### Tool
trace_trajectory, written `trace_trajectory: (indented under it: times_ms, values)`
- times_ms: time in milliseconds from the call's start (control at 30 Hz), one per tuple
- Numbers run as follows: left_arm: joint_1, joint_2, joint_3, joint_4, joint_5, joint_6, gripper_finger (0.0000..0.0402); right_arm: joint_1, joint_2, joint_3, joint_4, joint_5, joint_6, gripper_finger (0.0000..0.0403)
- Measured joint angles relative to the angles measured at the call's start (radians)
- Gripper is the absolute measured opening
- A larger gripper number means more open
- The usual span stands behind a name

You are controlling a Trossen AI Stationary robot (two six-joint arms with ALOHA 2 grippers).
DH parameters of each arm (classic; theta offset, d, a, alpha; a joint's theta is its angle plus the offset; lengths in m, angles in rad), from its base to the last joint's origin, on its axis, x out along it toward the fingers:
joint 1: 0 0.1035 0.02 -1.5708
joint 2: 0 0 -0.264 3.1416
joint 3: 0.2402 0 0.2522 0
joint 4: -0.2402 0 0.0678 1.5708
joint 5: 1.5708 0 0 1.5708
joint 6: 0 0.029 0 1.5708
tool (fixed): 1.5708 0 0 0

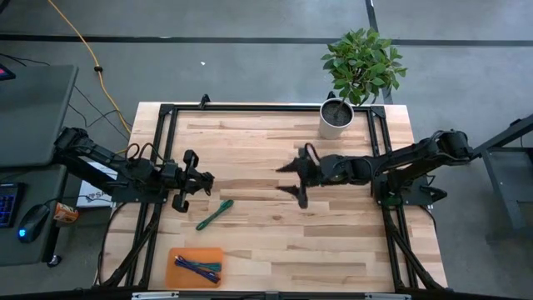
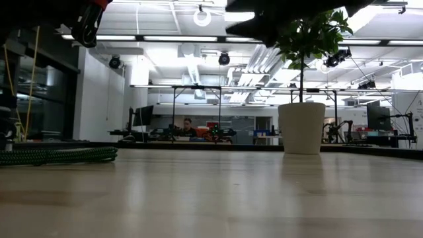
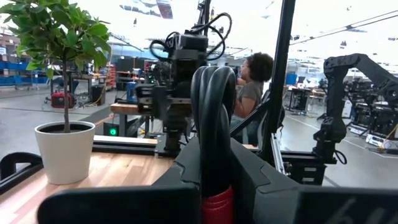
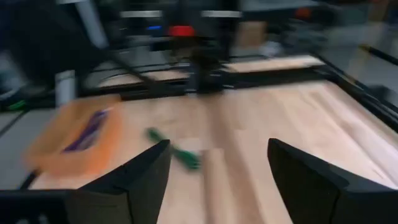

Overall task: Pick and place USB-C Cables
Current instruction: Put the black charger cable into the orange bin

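My left gripper (image 1: 202, 179) hovers over the table's left part, pointing toward its right side, shut on the red-and-black cable (image 3: 211, 118). The green cable (image 1: 214, 214) lies flat on the wood just near of it, and also shows as the green cable (image 2: 59, 155) and green cable (image 4: 175, 152). The orange tray (image 1: 196, 267) sits at the near edge and holds the teal and purple-blue cables (image 1: 198, 268). My right gripper (image 1: 289, 178) is open above the table's middle, touching nothing, and faces the left arm. My left gripper pinches the red-and-black cable bundle between its two fingers, with the red part (image 3: 217, 205) at the fingers. The fingers lie about level, coming from the table's left. The black loops (image 3: 211, 106) stick out past the fingertips, and the bundle is lifted clear of the table.
A white pot with a green plant (image 1: 336, 118) stands at the far edge, right of centre. A black frame (image 1: 250, 107) runs along the table's edges. Bare wood (image 1: 333, 242) lies right of the tray. A person (image 3: 252, 87) sits beyond the table's right side.
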Motion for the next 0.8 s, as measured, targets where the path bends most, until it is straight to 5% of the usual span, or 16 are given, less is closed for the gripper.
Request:
trace_trajectory:
  times_ms: [167, 400, 800]
  values:
    - [0.000, 0.000, 0.000, -0.001, 0.000, 0.007, 0.0020, 0.044, 0.017, 0.000, 0.043, -0.037, -0.105, 0.0190]
    - [0.000, 0.000, 0.000, -0.008, 0.000, 0.023, 0.0019, 0.052, -0.002, 0.000, -0.041, 0.027, -0.143, 0.0015]
    - [0.000, 0.000, 0.000, -0.012, 0.000, 0.023, 0.0019, 0.044, -0.005, 0.000, -0.072, 0.062, -0.134, 0.0002]
